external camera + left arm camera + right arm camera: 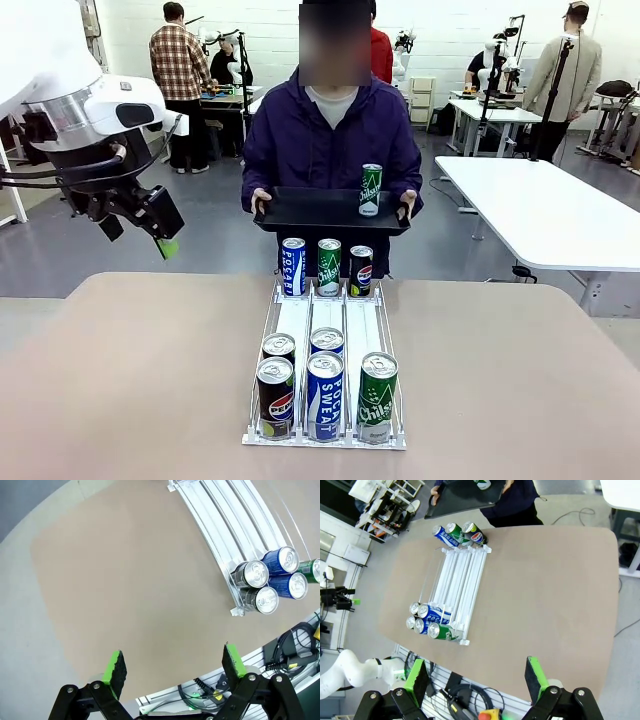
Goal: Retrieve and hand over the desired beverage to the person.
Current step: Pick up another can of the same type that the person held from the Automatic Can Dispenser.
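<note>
Person (330,140) in purple-blue jacket, far side, holds flat black tray (310,212) carrying one upright green drink can (371,190). White wire rack (325,312) on beige worktop (130,380): three upright cans (329,266) at far end, five upright cans (325,390) at near end. Left tool (172,662) and right tool (475,672) both spread wide, empty.

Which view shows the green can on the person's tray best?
Front view: the green can stands upright on the black tray, whole, label facing the camera. The right wrist view catches just a cut-off part of it at the top edge. The left wrist view looks at the table and rack.
</note>
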Controlling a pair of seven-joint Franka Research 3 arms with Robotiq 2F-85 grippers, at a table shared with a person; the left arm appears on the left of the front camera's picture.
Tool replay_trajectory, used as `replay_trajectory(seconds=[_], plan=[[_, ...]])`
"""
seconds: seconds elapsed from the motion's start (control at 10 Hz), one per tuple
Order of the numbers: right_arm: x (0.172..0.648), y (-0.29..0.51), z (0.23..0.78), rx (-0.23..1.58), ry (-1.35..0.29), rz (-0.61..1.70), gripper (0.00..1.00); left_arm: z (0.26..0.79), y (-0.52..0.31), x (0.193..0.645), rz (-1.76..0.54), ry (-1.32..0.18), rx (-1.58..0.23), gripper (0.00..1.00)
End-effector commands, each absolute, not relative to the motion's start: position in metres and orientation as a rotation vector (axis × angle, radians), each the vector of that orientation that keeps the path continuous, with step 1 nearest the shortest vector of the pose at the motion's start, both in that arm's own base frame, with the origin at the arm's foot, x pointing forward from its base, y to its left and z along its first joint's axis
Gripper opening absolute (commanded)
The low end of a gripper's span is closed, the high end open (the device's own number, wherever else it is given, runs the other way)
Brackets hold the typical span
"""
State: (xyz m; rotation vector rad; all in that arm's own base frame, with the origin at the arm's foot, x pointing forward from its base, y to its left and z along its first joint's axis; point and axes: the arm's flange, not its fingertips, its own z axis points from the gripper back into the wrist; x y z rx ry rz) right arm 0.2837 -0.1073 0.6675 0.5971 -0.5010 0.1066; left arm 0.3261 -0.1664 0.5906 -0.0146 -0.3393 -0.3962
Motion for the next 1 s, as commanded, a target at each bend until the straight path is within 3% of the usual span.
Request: replay_trajectory(seconds=[0.0,0.2,0.3,0.7,0.9], plan=[[0.286,-0.108,0.668,0.595,-0.499,0.107,1.00,0.590,-0.164,0.325,-0.400,-0.353,0.003,1.00],[0.286,-0.108,0.668,0.595,-0.499,0.107,1.00,0.591,-0.166,0.326,-0.396,-0.341,-0.014,1.00],[0.286,-0.108,0.668,0.595,-0.499,0.107,1.00,0.579,-0.182,0.321,-0.281,-0.296,-0.123,1.00],[0.286,-0.108,0.668,0.595,-0.499,0.107,1.00,0.526,-0.257,0.292,-0.094,-0.142,-0.111,1.00],[0.286,-0.108,0.668,0.595,-0.499,0.107,1.00,0.502,-0.282,0.299,-0.003,-0.076,-0.091,1.00]])
